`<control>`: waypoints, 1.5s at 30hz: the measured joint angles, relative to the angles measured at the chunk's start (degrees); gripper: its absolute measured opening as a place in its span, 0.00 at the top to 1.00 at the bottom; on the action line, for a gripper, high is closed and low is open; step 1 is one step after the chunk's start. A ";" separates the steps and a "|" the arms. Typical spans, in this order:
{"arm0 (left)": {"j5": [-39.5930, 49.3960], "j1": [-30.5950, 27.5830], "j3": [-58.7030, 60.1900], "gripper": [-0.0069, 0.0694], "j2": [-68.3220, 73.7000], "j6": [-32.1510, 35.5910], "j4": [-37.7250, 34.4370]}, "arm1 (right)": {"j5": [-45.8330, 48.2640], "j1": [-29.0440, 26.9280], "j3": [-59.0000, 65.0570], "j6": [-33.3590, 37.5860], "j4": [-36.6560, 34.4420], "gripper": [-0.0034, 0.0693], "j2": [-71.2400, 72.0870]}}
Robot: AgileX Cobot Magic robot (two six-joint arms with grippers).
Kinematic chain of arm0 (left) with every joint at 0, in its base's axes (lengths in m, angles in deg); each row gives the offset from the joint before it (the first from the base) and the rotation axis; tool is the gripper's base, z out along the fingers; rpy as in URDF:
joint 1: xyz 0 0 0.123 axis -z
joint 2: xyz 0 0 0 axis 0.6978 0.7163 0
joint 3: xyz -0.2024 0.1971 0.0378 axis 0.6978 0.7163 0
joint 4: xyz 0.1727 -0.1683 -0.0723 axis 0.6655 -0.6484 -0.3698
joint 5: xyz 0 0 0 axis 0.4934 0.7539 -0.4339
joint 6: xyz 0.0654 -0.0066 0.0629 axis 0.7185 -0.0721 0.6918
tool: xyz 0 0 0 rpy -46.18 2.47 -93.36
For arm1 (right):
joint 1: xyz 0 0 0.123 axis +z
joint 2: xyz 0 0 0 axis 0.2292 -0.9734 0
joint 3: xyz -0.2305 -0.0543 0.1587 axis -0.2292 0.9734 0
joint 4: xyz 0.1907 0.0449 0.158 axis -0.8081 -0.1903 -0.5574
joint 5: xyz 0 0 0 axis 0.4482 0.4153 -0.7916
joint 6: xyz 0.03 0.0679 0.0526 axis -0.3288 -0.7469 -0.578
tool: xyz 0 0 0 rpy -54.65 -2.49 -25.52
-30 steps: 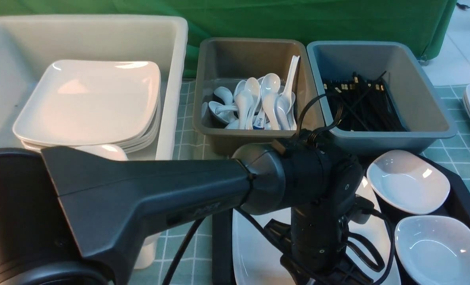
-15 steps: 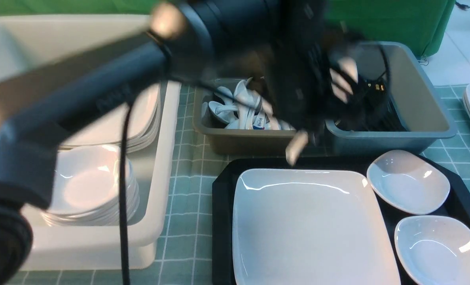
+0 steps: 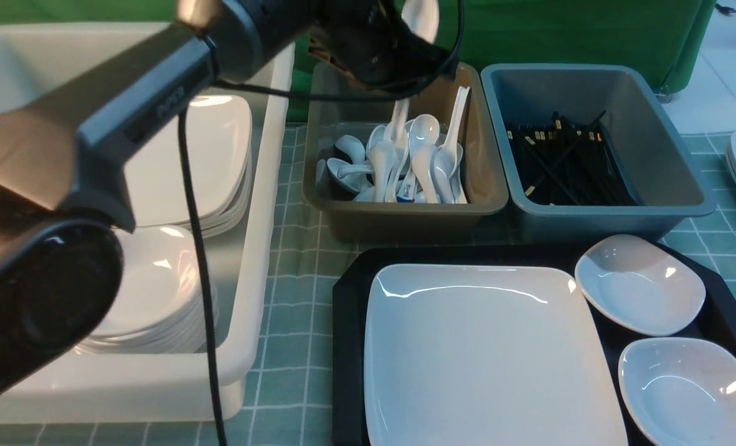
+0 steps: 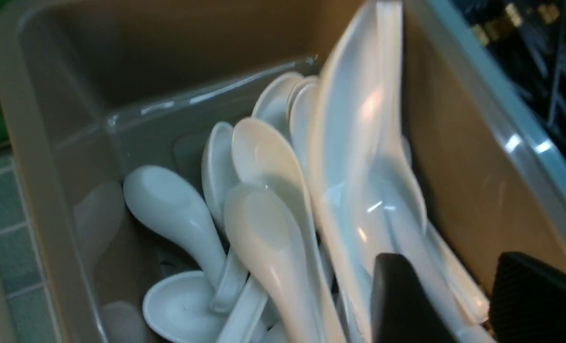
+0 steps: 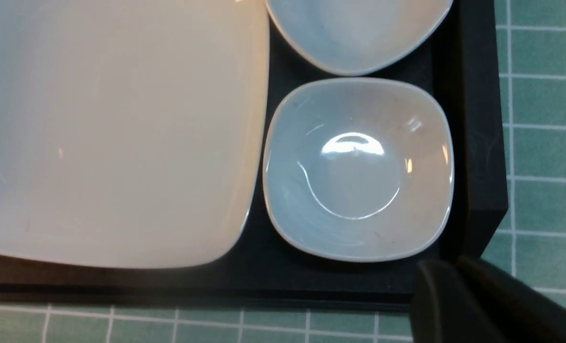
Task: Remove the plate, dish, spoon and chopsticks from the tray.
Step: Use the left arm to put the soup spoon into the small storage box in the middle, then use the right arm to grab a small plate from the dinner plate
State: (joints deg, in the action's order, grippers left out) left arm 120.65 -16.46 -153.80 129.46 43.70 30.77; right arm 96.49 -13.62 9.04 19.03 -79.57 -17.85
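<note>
Sorting is presumably intended: above the upper-centre brown tub (image 3: 405, 220), the left gripper (image 4: 454, 267) is spread; the right gripper (image 5: 449, 267) is closed.

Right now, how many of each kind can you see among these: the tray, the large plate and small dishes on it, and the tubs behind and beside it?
Tray: 1
Large plate: 1
Small dishes: 2
Tubs: 3
Total: 7

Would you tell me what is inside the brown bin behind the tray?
The brown bin holds a heap of white spoons, some bowl-up, some bowl-down. Whatever lies beneath the heap is covered, and the left arm hides part of the bin's far side.
</note>
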 joint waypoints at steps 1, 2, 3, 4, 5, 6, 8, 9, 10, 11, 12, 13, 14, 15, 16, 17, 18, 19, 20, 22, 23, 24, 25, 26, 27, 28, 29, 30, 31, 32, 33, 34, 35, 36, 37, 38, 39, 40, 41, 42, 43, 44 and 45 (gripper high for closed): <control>0.05 -0.07 0.00 0.47 0.49 0.00 -0.04 | -0.04 0.00 0.00 0.00 -0.06 0.84 0.00; 0.34 -0.07 0.00 0.44 0.61 0.00 -0.04 | -0.11 0.00 0.00 0.00 -0.05 0.84 0.00; 0.93 -0.07 -0.05 0.43 0.61 0.00 -0.04 | -0.11 0.00 0.00 0.00 -0.05 0.83 0.00; 1.85 -0.07 -0.10 0.42 0.61 0.00 -0.17 | -0.11 0.00 0.00 0.00 -0.05 0.83 0.00; 2.80 -0.07 -0.19 0.41 0.43 -0.09 -0.23 | -0.11 0.00 0.00 0.00 -0.05 0.83 0.00; 4.56 -0.07 -0.23 0.42 0.13 -0.35 -0.30 | -0.11 0.00 0.00 0.00 -0.05 0.83 0.00; 9.84 -0.07 -0.65 0.45 -0.80 -0.52 -0.34 | -0.11 0.00 0.00 0.00 -0.05 0.83 0.00; 13.02 -0.07 -0.77 0.49 -1.53 -0.52 -0.34 | -0.11 0.00 0.00 0.00 -0.05 0.83 0.00; 16.31 -0.07 -0.77 0.54 -2.46 -0.46 -0.34 | -0.11 0.00 0.00 0.00 -0.05 0.83 0.00; 18.94 -0.07 -0.66 0.60 -3.48 -0.29 -0.56 | -0.11 0.00 0.00 0.00 -0.05 0.83 0.00; 20.65 -0.07 -0.16 0.67 -4.79 0.16 -1.15 | -0.11 0.00 0.00 0.00 -0.05 0.83 0.00; 21.31 -0.07 0.77 0.72 -6.27 0.70 -2.00 | -0.18 0.00 0.00 0.00 -0.13 0.83 0.05; 21.77 0.05 1.80 0.78 -7.52 1.52 -2.93 | -0.18 0.00 0.00 0.00 -0.19 0.83 0.05; 22.00 0.20 3.53 0.82 -9.75 2.22 -3.85 | -0.18 0.00 0.00 0.00 -0.18 0.83 0.05; 22.11 0.62 5.73 0.85 -11.17 2.54 -4.38 | -0.18 0.00 0.00 0.00 -0.18 0.83 0.05; 22.26 1.16 8.31 0.87 -13.06 2.62 -4.87 | -0.18 0.00 0.00 0.00 -0.18 0.83 0.05; 22.62 2.42 13.52 0.89 -16.66 1.85 -5.19 | -0.11 0.00 0.00 0.00 -0.18 0.83 0.05; 22.79 3.51 17.56 0.90 -18.28 1.34 -5.12 | -0.11 0.00 0.00 0.00 -0.18 0.83 0.05; 22.84 3.96 19.22 0.90 -18.97 1.15 -5.12 | -0.11 0.00 0.00 0.00 -0.18 0.83 0.05; 20.23 7.95 31.32 0.90 -22.13 -0.05 -5.00 | -0.07 0.00 0.00 0.00 -0.26 0.83 0.05; 18.42 8.88 33.67 0.90 -22.19 -0.11 -5.07 | -0.07 0.00 0.00 0.00 -0.26 0.83 0.05; 16.21 9.66 35.67 0.90 -22.11 -0.19 -5.07 | -0.07 0.00 0.00 0.00 -0.31 0.83 0.05; 15.64 9.86 36.13 0.90 -22.09 -0.19 -5.07 | -0.07 0.00 0.00 0.00 -0.31 0.83 0.05; 10.45 11.07 39.22 0.88 -21.32 -0.23 -4.50 | -0.07 0.00 0.00 0.00 -0.38 0.83 0.05; 7.81 11.38 40.01 0.86 -20.71 -0.56 -3.82 | -0.12 0.00 0.00 0.00 -0.43 0.83 0.05; 6.51 11.59 40.46 0.85 -20.29 -1.04 -3.29 | -0.12 0.00 0.00 0.00 -0.43 0.83 0.05; 4.88 11.60 40.66 0.82 -19.72 -2.04 -2.54 | -0.12 0.00 0.00 0.00 -0.43 0.83 0.05; 3.76 11.65 40.71 0.80 -19.27 -2.83 -1.99 | -0.12 0.00 0.00 0.00 -0.43 0.83 0.05; 1.46 11.59 40.85 0.74 -18.38 -4.61 -0.75 | -0.12 0.00 0.00 0.06 -0.43 0.82 0.05; -0.02 11.52 40.92 0.68 -17.76 -5.32 -0.07 | -0.17 0.00 0.00 0.06 -0.43 0.82 0.05; -0.25 11.52 40.92 0.66 -17.59 -5.43 0.02 | -0.17 0.00 0.00 0.06 -0.36 0.82 0.05; -0.57 11.52 40.97 0.62 -17.46 -5.62 0.23 | -0.17 0.00 0.00 0.06 -0.27 0.82 0.05; -0.58 11.58 40.97 0.58 -17.37 -5.82 0.17 | -0.17 0.00 0.00 0.06 -0.07 0.82 0.05; -0.21 11.58 40.97 0.55 -17.44 -5.95 -0.32 | 0.07 0.00 0.06 0.00 0.37 0.82 -0.22; 0.42 11.58 40.97 0.55 -17.71 -5.83 -1.16 | 0.25 0.00 0.27 0.00 0.62 0.82 -0.66; 0.64 11.58 40.89 0.55 -17.88 -5.61 -1.31 | 0.31 0.00 0.43 0.00 0.79 0.82 -0.92; 2.74 11.58 40.67 0.58 -18.63 -4.41 -2.29 | 0.33 0.00 1.13 0.07 1.14 0.82 -2.05; 4.06 11.74 40.54 0.63 -19.46 -3.51 -2.93 | 0.02 0.00 2.17 0.34 1.26 0.82 -3.65; 5.36 11.92 40.51 0.69 -20.61 -2.99 -2.93 | -0.53 0.07 3.35 1.29 0.86 0.82 -5.31; 6.55 12.12 40.51 0.76 -22.05 -2.67 -2.55 | -0.73 0.37 3.88 2.69 0.15 0.82 -6.79; 7.35 12.16 40.51 0.80 -23.36 -2.34 -2.50 | -1.06 0.90 4.52 4.75 -0.97 0.81 -8.43; 8.01 12.27 40.51 0.85 -25.49 -1.87 -2.48 | -1.33 2.31 5.32 8.36 -2.95 0.79 -10.99; 8.31 12.27 40.51 0.87 -27.06 -1.59 -2.43 | -1.67 4.03 5.76 10.53 -4.03 0.77 -13.01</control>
State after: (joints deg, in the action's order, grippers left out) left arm 128.96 -4.19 -113.29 102.41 42.11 28.33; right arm 94.82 -9.59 14.80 29.55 -83.61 -30.86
